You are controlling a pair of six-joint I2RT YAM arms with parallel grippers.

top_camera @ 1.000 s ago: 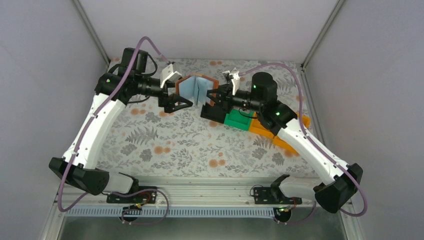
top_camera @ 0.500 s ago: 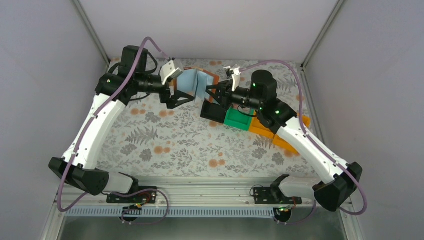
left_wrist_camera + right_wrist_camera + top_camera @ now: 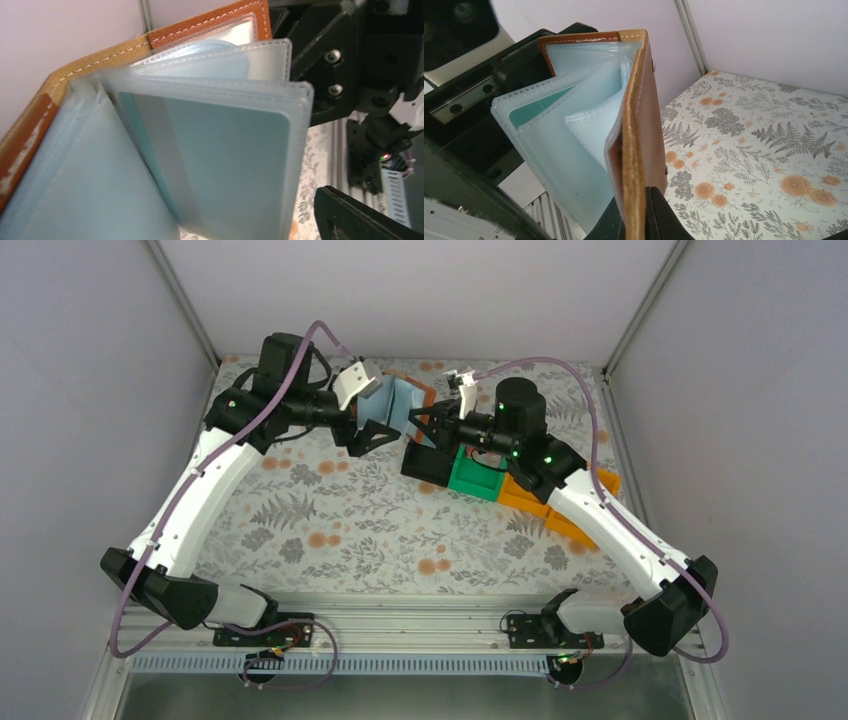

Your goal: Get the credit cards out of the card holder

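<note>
The card holder [image 3: 397, 407] is a brown wallet held open and upright above the back of the table. Its pale blue clear sleeves fan out. My right gripper [image 3: 429, 428] is shut on its right brown cover [image 3: 640, 125], with a finger on each side of the edge [image 3: 639, 220]. My left gripper [image 3: 376, 432] is open at the wallet's left half; one black finger [image 3: 360, 215] shows beside the sleeves. A teal credit card [image 3: 225, 150] sits inside a sleeve; it also shows in the right wrist view [image 3: 531, 112]. No red card shows.
A black bin [image 3: 425, 465], a green bin [image 3: 475, 478] and an orange bin [image 3: 560, 505] stand in a row under the right arm. The floral table cover [image 3: 350, 530] spreads in front. Grey walls close in the back and both sides.
My left arm has moved back and to the right, closer to the wallet's left half. The wallet and my right gripper have shifted slightly toward the back.
</note>
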